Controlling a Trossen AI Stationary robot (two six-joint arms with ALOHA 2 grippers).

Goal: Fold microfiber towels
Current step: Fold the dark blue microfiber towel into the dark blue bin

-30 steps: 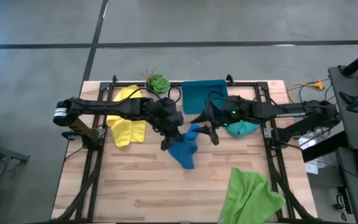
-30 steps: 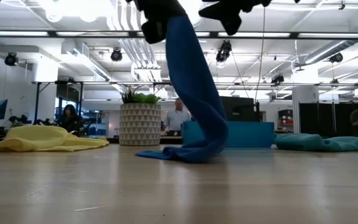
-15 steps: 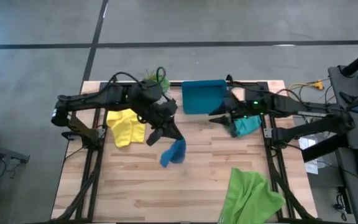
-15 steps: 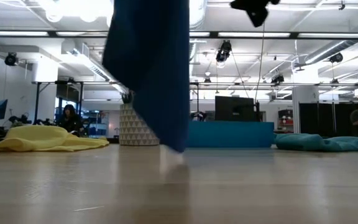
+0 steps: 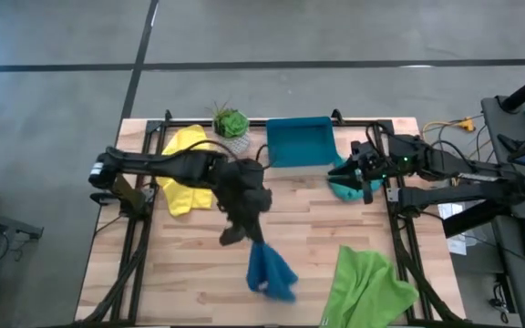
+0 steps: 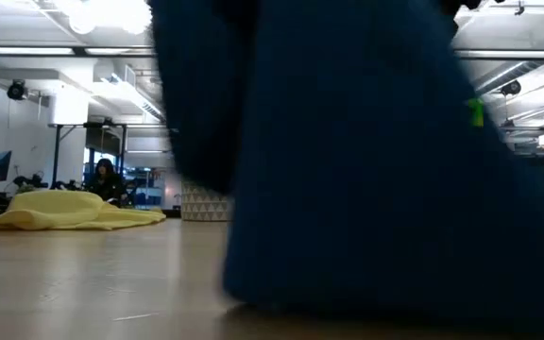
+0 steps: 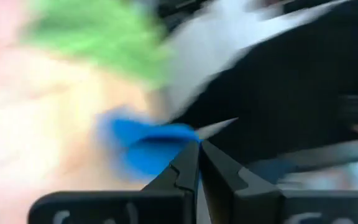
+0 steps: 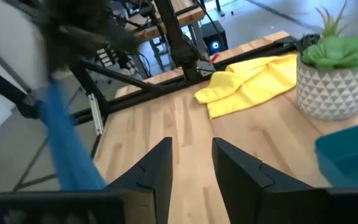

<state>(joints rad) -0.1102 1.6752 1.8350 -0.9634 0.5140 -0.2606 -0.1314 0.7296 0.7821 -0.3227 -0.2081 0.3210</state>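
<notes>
Near the table's (image 5: pixel 199 273) front edge the blue towel (image 5: pixel 268 270) hung from the left gripper (image 5: pixel 235 232), fingers clamped on a corner. Spreading it flat seemed next. The right gripper (image 5: pixel 358 173), fingers partly open and empty, hovered over the teal towel (image 5: pixel 346 189) by the right edge.

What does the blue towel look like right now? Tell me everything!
The blue towel is a soft, deep-blue cloth, bunched and crumpled, not folded. The left gripper pinches one end between its shut fingers, so it hangs down towards the front of the wooden table. In the low view it fills most of the picture.
</notes>
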